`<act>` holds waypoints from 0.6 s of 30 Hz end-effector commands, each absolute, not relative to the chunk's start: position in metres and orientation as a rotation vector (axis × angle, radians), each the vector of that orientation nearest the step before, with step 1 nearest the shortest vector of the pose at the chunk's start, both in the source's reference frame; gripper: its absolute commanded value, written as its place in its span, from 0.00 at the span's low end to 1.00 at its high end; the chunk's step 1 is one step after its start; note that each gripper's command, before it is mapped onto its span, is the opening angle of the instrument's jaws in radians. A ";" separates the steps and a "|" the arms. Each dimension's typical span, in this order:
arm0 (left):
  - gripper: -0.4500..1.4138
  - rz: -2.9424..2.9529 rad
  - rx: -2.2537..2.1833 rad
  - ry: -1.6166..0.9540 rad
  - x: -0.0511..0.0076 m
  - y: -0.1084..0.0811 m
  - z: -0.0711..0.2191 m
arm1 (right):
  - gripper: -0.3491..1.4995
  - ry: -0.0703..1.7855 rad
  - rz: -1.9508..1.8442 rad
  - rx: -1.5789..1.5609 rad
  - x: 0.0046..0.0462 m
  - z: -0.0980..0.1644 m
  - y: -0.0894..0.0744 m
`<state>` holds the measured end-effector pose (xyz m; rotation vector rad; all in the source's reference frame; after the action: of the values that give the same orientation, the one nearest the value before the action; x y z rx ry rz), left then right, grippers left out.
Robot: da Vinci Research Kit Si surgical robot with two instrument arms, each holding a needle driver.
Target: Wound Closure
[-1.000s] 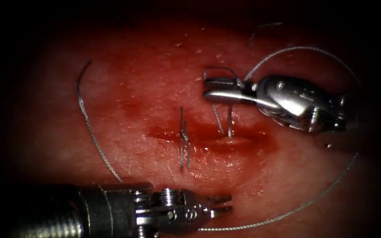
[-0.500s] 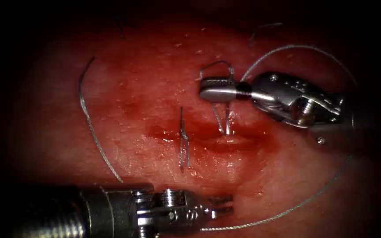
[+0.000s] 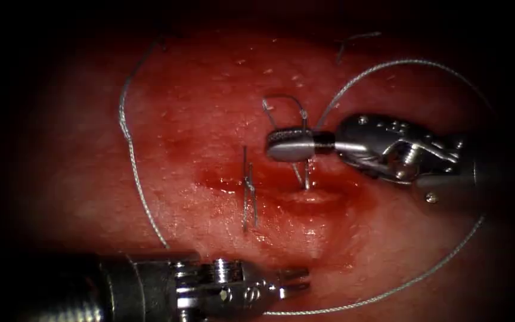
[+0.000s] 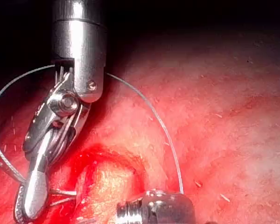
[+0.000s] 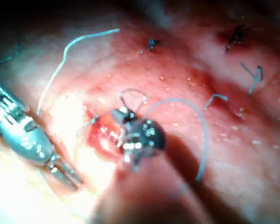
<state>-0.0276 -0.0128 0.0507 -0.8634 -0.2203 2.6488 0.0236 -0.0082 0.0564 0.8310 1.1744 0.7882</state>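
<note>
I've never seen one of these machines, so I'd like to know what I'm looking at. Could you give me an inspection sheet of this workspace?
Surface: tissue with a cut running left to right, wet with red fluid.
Job's things: thread sweeps in a wide loop around the right side; two strands rise from the cut to the right tool. A tied stitch crosses the cut further left.
Clutter: cut ends of thread lie on the far tissue.
Grippers: right tool is shut on the thread above the cut, with a small loop over its jaws. Left tool is slightly open and holds nothing, below the cut.
Cables: nothing seen.
Surroundings: dark beyond the lit tissue.
</note>
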 end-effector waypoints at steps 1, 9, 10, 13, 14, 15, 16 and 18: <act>0.20 2.644 -0.862 -0.222 -0.0282 -0.013 0.051 | 0.00 1.170 0.793 0.857 0.0242 0.057 -0.009; 0.20 2.644 -0.863 -0.224 -0.0281 -0.013 0.051 | 0.00 1.159 0.796 0.929 0.0247 0.055 -0.011; 0.20 2.643 -0.863 -0.224 -0.0281 -0.013 0.051 | 0.00 1.157 0.798 0.935 0.0247 0.055 -0.011; 0.20 2.643 -0.863 -0.224 -0.0281 -0.013 0.051 | 0.00 1.152 0.800 0.955 0.0247 0.054 -0.012; 0.20 2.643 -0.863 -0.224 -0.0281 -0.013 0.051 | 0.00 1.147 0.799 0.962 0.0247 0.054 -0.013; 0.20 2.643 -0.863 -0.224 -0.0281 -0.013 0.051 | 0.00 1.142 0.805 0.971 0.0247 0.054 -0.013; 0.20 2.643 -0.863 -0.225 -0.0281 -0.013 0.051 | 0.00 1.141 0.803 0.978 0.0246 0.054 -0.014; 0.20 2.643 -0.863 -0.227 -0.0281 -0.013 0.051 | 0.00 1.134 0.808 0.993 0.0244 0.053 -0.014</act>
<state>-0.0275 -0.0126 0.0504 -0.8633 -0.2273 2.6424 0.0239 -0.0138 0.0530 0.9878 1.1360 0.8106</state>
